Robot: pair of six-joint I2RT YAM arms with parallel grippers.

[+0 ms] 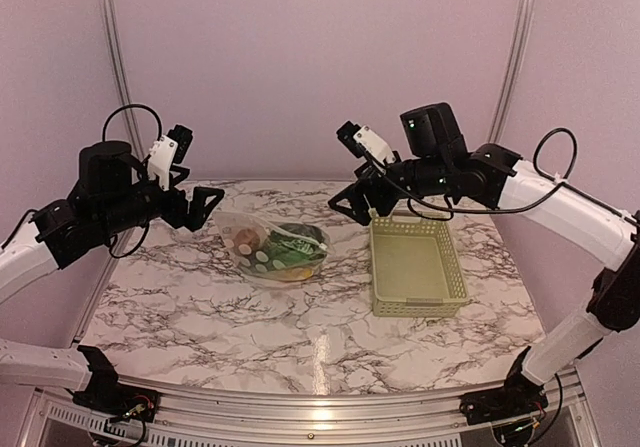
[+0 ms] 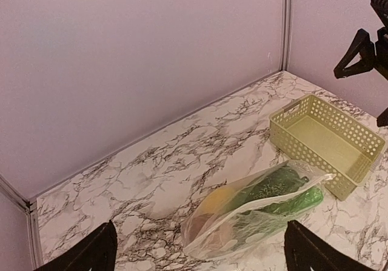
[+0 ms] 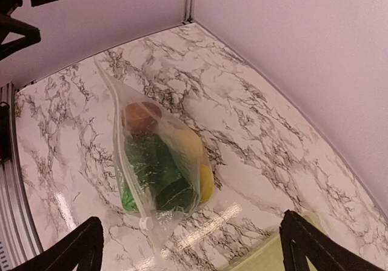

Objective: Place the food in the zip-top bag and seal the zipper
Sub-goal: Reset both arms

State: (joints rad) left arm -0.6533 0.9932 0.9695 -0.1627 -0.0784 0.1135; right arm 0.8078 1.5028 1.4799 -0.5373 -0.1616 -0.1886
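Note:
The zip-top bag point(image 1: 275, 250) lies flat on the marble table between my two arms, apart from both. The food point(image 1: 296, 243) is inside it: a brown round item point(image 3: 140, 116), green produce point(image 3: 151, 162) and a yellow piece point(image 3: 207, 183). The zipper point(image 3: 130, 173) runs as a thin white strip along one long edge, also seen in the left wrist view on the bag point(image 2: 254, 209). My left gripper point(image 1: 205, 210) hovers open to the left of the bag, holding nothing. My right gripper point(image 1: 345, 207) hovers open to its right, also holding nothing.
A pale green slotted basket point(image 1: 372, 267) stands to the right of the bag, with nothing in it; its rim point(image 2: 303, 104) is close to the bag's end. Pink walls close off the back and sides of the table.

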